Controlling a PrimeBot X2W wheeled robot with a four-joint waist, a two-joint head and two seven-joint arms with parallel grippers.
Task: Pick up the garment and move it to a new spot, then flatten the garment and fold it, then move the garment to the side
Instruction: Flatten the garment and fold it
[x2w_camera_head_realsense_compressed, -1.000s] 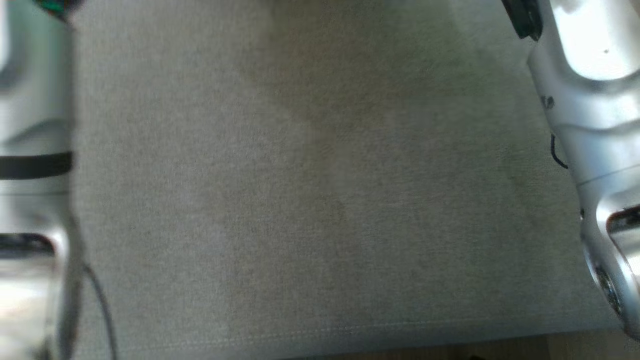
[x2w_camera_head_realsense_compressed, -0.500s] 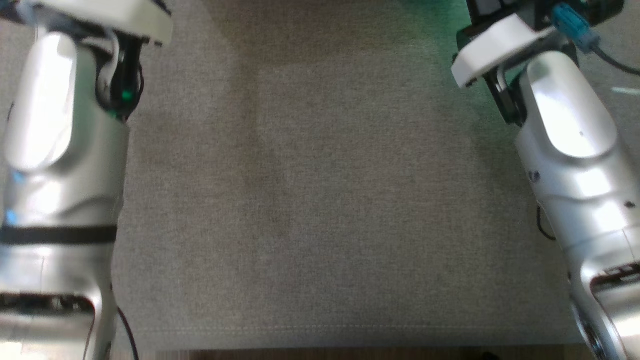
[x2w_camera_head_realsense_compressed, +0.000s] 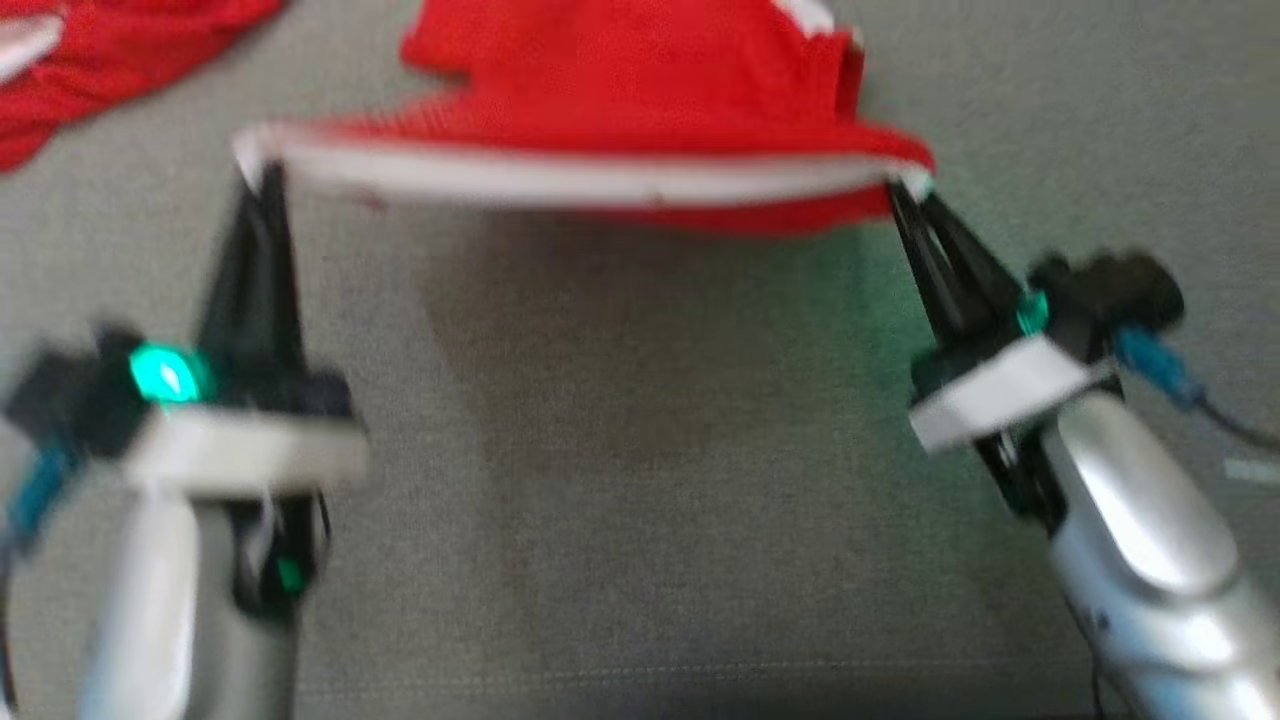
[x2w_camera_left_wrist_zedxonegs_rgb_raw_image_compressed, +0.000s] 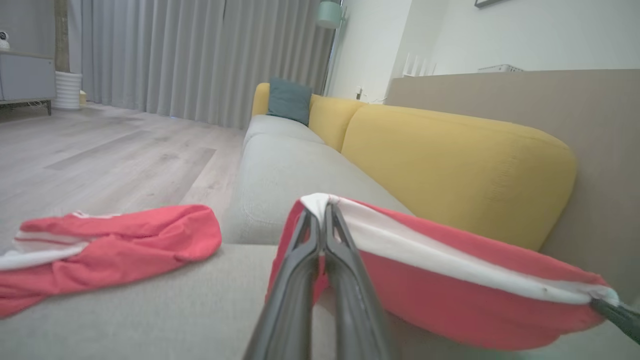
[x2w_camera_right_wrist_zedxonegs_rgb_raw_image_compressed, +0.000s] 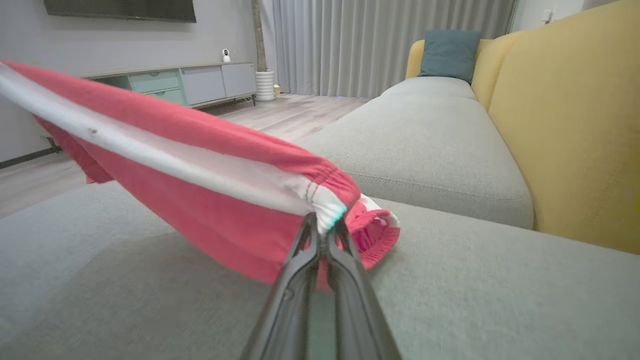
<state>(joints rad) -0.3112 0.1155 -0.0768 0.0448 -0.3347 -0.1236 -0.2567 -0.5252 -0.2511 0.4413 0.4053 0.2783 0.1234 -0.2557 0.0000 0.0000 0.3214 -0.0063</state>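
Head view, blurred: red garment (x2w_camera_head_realsense_compressed: 640, 100) is stretched sideways between the two grippers, above the grey sofa seat (x2w_camera_head_realsense_compressed: 640, 480). A white band (x2w_camera_left_wrist_zedxonegs_rgb_raw_image_compressed: 450, 265) edges the side nearest the robot. It runs almost straight from one gripper to the other, bowing a little.

Left gripper (x2w_camera_head_realsense_compressed: 262, 190): fingers pinched together on the band's left end. Right gripper (x2w_camera_head_realsense_compressed: 905, 195): fingers likewise clamped, on the band's right end. Both point away from the robot, and the cloth's shadow falls on the seat between them.

Left wrist view: fabric is a coral-red knit. The body hangs below the band in a shallow pouch, low over the seat; cannot tell whether it touches.

Right wrist view: the band is gathered like elastic where the fingers nip it, with thin coloured stitching at the corner. A small dark speck (x2w_camera_right_wrist_zedxonegs_rgb_raw_image_compressed: 92, 131) sits on the white. A ruffled red-and-white edge lies on the seat just past the fingertips.

Second red garment (x2w_camera_left_wrist_zedxonegs_rgb_raw_image_compressed: 110, 245), with white stripes, lies crumpled on the seat to the robot's left, well apart from the held one. A yellow back cushion (x2w_camera_left_wrist_zedxonegs_rgb_raw_image_compressed: 450, 165) stands behind the seat.
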